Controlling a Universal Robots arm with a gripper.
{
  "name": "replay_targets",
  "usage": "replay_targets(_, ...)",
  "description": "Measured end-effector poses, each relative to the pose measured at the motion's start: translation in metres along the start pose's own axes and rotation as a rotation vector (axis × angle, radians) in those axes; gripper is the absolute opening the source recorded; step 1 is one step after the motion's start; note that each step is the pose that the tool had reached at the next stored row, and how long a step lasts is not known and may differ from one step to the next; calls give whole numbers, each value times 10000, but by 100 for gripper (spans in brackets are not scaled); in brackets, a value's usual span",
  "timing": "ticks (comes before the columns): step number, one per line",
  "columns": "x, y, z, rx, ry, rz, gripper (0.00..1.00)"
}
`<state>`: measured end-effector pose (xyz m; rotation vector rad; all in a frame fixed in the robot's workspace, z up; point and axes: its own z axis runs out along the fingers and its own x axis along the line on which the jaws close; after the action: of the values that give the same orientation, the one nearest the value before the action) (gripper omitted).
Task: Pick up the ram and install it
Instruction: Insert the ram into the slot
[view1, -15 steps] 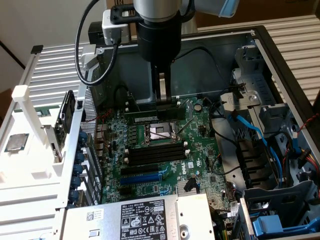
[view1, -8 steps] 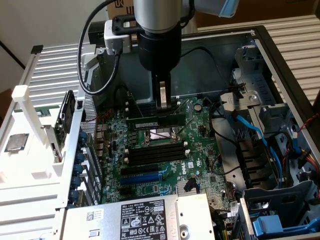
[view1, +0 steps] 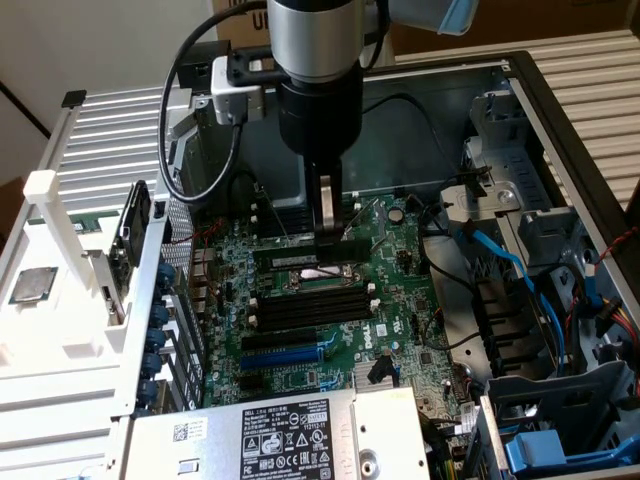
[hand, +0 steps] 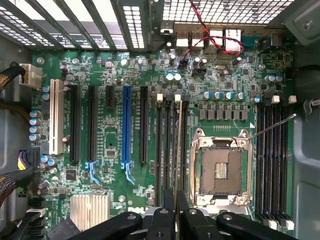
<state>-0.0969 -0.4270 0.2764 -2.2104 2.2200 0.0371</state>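
Pickup is done and seating is not, I judge. The black two-fingered hand (hand: 176, 212) is clamped narrow on the one thin green circuit-board ram (hand: 177, 150). The ram hangs edge-on over the black memory slots (hand: 160, 150), between the one blue plastic expansion slot (hand: 126, 125) and the one square silver processor socket (hand: 220, 172). Beyond that socket I count four more memory slots (hand: 272, 165), all empty.
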Motion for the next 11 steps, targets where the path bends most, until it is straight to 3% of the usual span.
replay_targets(4,5,0,19,1,88,-5,13)
replay_targets(11,57,-11,25,0,99,-116,13)
